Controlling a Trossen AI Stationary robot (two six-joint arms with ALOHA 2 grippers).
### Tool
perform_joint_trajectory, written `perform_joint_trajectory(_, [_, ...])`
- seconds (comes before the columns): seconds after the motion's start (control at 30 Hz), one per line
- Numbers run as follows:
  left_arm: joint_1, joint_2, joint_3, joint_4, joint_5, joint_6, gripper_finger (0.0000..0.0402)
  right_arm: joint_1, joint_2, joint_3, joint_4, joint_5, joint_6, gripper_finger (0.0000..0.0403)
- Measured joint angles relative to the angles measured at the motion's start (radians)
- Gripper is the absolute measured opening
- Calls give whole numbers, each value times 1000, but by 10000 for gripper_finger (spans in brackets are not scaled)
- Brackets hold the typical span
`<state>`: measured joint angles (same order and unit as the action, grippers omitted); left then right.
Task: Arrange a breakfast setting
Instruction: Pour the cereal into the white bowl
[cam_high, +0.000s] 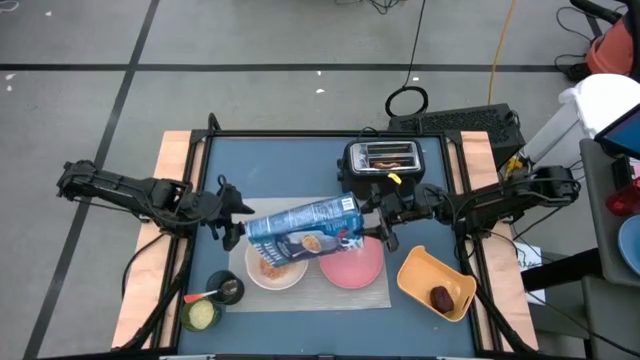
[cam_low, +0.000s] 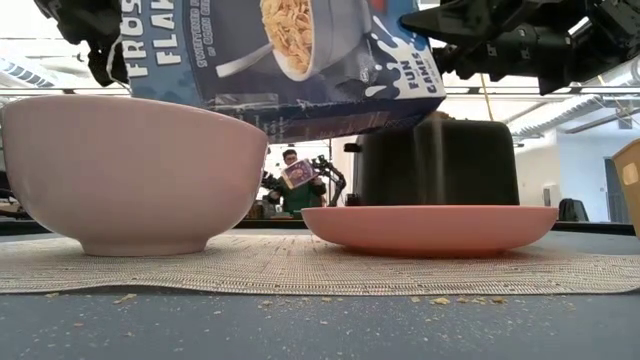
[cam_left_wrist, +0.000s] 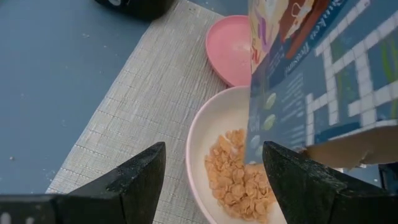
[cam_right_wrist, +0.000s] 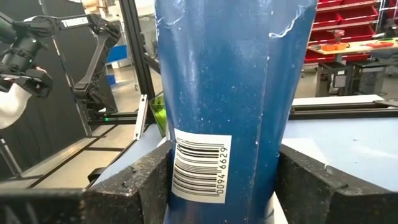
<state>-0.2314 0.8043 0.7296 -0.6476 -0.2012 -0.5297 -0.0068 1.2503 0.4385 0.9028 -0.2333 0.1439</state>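
A blue cereal box (cam_high: 303, 228) hangs lengthwise above the grey mat (cam_high: 330, 295), its open end over the white bowl (cam_high: 275, 268), which holds flakes (cam_left_wrist: 239, 183). The pink plate (cam_high: 352, 262) lies on the mat beside the bowl. My right gripper (cam_high: 370, 222) is shut on the box's closed end. My left gripper (cam_high: 238, 222) stands open at the box's open end. In the left wrist view the box's corner (cam_left_wrist: 252, 155) lies between the left gripper's fingers (cam_left_wrist: 214, 155); I cannot tell whether they touch it. A dark red fruit (cam_high: 440, 297) lies in the yellow dish (cam_high: 430, 270). Toast (cam_high: 388, 155) sticks up in the toaster. My right gripper pinches the cereal box near its closed end, beside the barcode (cam_right_wrist: 199, 171), one finger (cam_right_wrist: 143, 180) on each of two opposite sides. The fingers come level from the table's right and lie along the box. The box is lifted clear, roughly level, above bowl and plate.
The black toaster (cam_high: 383, 165) stands at the far side behind the plate. A small dark cup (cam_high: 230, 288) with a spoon (cam_high: 203, 296) and a green-filled cup (cam_high: 200, 315) sit near the front left. Crumbs lie on the table before the mat (cam_low: 300, 298).
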Motion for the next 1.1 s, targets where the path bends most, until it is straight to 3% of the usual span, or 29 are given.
perform_joint_trajectory(1.1, [0,0,0,2,2,-26,271,-1,-5,0,12,1,-26,228])
